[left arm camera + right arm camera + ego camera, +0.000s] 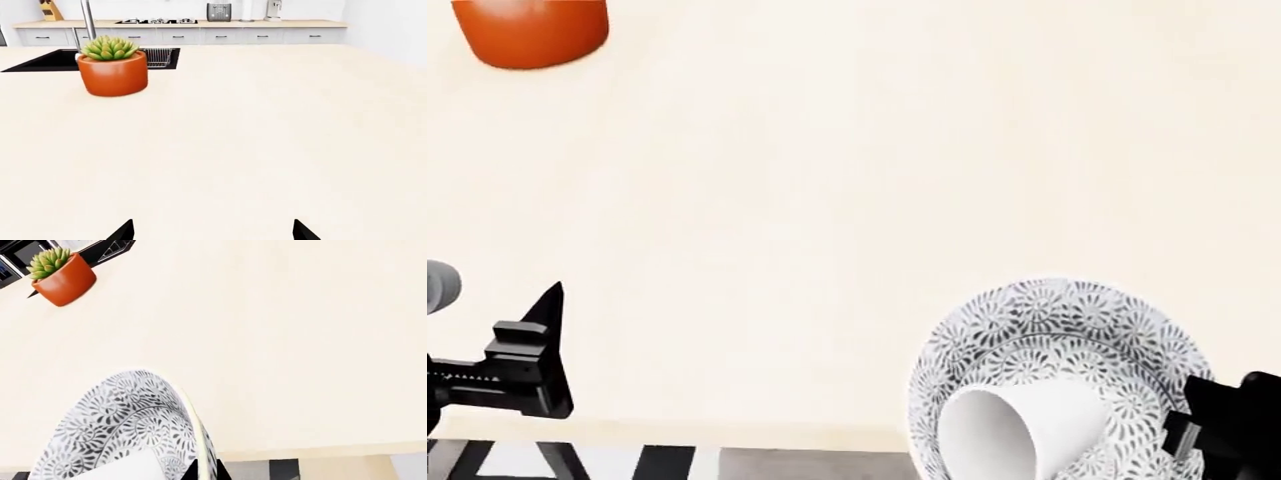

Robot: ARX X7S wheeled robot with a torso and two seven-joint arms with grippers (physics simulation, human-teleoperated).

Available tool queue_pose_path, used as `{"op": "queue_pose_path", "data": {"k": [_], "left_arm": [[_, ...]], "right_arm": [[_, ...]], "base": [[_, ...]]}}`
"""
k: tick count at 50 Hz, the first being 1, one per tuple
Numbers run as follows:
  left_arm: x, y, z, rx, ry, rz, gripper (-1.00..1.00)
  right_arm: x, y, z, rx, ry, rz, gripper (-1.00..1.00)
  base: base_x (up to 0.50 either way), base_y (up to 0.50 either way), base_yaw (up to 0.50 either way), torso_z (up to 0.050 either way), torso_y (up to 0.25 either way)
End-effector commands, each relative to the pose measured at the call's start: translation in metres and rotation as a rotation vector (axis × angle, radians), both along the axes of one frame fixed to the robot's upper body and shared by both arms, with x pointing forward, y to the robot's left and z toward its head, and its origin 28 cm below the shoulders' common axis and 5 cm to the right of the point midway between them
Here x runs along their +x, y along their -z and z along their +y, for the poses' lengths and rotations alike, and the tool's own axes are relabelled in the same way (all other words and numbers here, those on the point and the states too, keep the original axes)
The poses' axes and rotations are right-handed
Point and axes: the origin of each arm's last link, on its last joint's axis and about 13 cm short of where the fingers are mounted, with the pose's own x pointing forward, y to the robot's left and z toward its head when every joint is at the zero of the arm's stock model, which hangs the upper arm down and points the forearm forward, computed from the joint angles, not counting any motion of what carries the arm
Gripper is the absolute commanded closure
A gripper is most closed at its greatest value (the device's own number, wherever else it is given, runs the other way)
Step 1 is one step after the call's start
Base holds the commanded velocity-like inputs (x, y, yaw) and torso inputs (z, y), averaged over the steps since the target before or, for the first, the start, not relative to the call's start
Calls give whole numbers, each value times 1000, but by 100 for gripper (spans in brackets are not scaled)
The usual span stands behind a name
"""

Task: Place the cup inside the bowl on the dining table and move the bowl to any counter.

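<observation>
The black-and-white patterned bowl (pixel 1054 335) is at the near edge of the pale dining table (pixel 827 200) and partly overhangs it. The white cup (pixel 1021 432) lies on its side inside the bowl. My right gripper (pixel 1208 425) is shut on the bowl's right rim. In the right wrist view the rim runs between the two black fingertips of that gripper (pixel 203 471), with the bowl (pixel 127 420) and a bit of the cup (pixel 127 471) beside them. My left gripper (pixel 541 345) is open and empty above the table's near left. Its tips stand wide apart in the left wrist view (pixel 213 232).
An orange pot with a succulent (pixel 113 70) stands on the far left of the table, also in the head view (pixel 531 30). Behind it is a black sink (pixel 60 60) with a tap. A tan counter (pixel 200 23) with white drawers runs along the back wall.
</observation>
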Motion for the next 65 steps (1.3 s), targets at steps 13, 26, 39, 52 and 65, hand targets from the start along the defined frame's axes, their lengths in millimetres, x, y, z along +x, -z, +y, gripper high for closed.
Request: {"op": "queue_pose_path", "data": {"k": [13, 26, 39, 52, 65], "left_arm": [[-2, -4, 1, -11, -3, -13, -100], [0, -3, -1, -12, -2, -11, -100], [0, -2, 0, -10, -3, -11, -100], [-1, -3, -1, -9, -5, -12, -100], [0, -2, -3, -7, 2, -10, -100]], "right_arm": [[0, 1, -8, 26, 55, -42, 100], [0, 3, -10, 34, 71, -51, 100], [-1, 7, -11, 35, 73, -44, 100], [-2, 8, -12, 36, 75, -38, 100], [-2, 10, -14, 43, 83, -38, 100]], "base": [[-86, -500, 0, 0, 0], [0, -500, 0, 0, 0], [0, -500, 0, 0, 0], [0, -500, 0, 0, 0], [0, -500, 0, 0, 0]]}}
